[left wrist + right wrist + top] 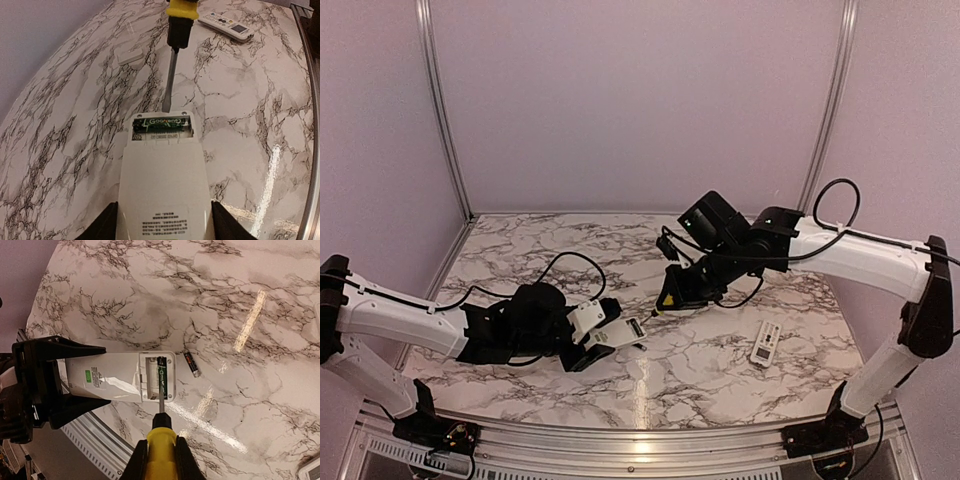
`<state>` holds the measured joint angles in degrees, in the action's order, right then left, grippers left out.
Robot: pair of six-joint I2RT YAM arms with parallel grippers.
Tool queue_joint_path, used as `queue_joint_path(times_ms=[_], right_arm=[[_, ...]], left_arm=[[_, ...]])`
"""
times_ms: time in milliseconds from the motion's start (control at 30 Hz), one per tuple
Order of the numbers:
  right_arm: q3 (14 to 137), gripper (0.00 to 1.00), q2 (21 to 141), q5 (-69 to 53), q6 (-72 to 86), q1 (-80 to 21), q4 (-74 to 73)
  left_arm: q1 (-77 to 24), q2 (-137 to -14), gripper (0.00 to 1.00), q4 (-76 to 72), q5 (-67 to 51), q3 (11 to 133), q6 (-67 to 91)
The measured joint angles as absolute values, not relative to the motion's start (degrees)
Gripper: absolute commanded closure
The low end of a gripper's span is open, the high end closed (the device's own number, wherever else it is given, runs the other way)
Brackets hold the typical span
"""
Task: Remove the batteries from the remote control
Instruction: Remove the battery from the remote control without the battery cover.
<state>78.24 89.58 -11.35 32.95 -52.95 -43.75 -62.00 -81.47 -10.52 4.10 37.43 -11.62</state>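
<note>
Arms meet near the middle of the table (720, 385) in the top view. The left hand (600, 336) is closed on the sides of the remote (623, 331), its open end toward the other arm. The right hand (670, 295) is shut tight on a screwdriver (658, 306), and the tip points at that end. A second remote (765, 342) lies well apart on the right. A loose battery is just a small dark shape by the held remote's open end from up here.

The left wrist view shows the back of the remote facing up with its lid off. A green battery (162, 124) lies across the open slot at the far end. The screwdriver tip is right at the slot's far edge; I cannot tell if it touches. A small cover plate (129, 55) lies farther back on the table. The near end of the remote is cut off.

The right wrist view looks down the yellow handle. A loose battery (191, 364) lies on the table just beside the remote's end. So I think one is out and one is left, and the step now is prying out the last one. Next the tip must slip under one end and lift gently. The other half of the slot is dim, so I cannot be sure it is bare.
</note>
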Motion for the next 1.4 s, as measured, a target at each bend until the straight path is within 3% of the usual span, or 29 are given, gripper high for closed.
queue_joint_path(times_ms=[1400], right_arm=[[83.7, 1.0, 93.3, -6.5, 30.7, -55.3, -47.7]], left_arm=[[-63.2, -81.8, 1.0, -11.8, 4.8, 37.5, -12.0]])
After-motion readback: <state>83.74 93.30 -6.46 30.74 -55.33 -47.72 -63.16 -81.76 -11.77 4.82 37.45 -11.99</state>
